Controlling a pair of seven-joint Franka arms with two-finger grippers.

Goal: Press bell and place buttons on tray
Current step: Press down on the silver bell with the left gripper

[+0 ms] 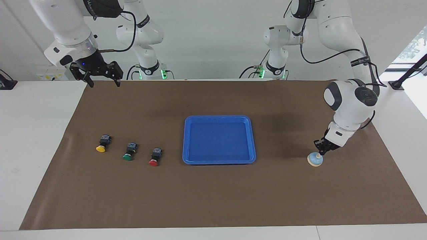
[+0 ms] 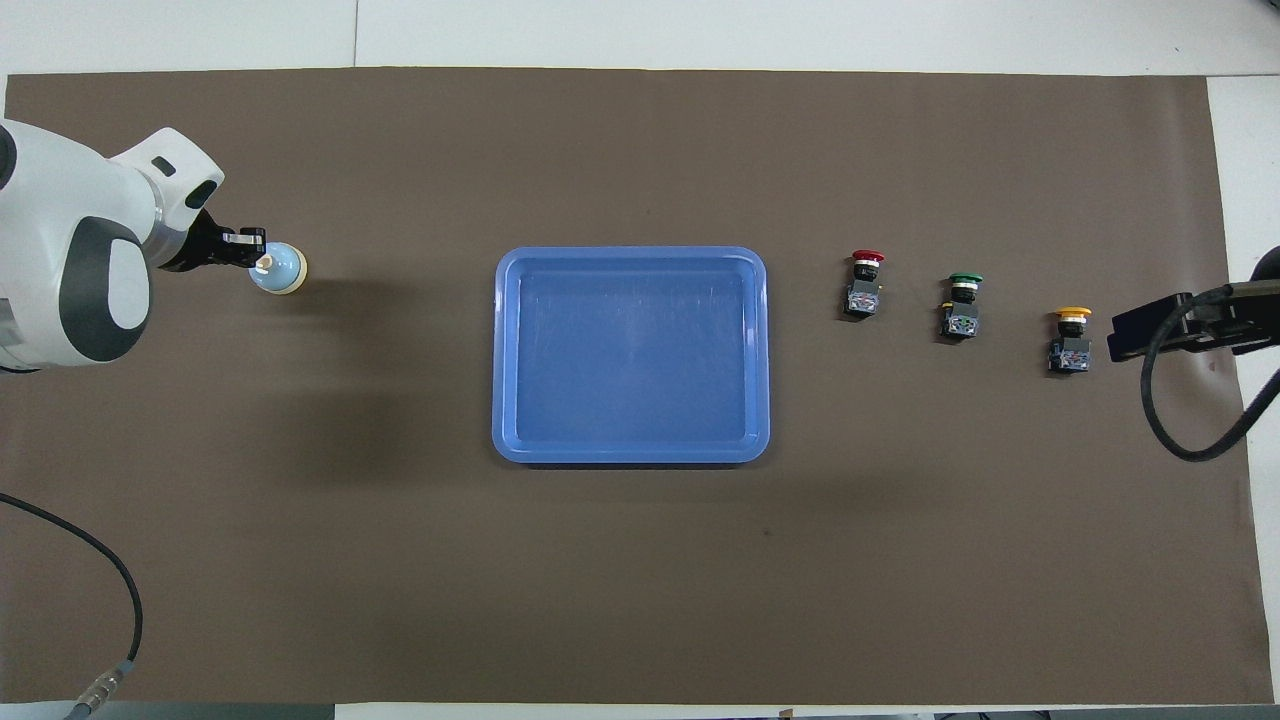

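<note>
Pressing down, I bring my left claw (image 1: 321, 151), fingers together, onto the bell (image 1: 315, 159) at the left arm's end of the desk (image 1: 213, 200). Right claw (image 1: 101, 77) waits open. Buttons (image 1: 129, 151) look light, rigid; I'd grip their blocky bodies. Tray (image 1: 219, 161) sits mid-desk.

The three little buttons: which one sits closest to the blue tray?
The red-capped button. It lies beside the tray, with the green one next along and the yellow one last, toward the right arm's end of the table.
</note>
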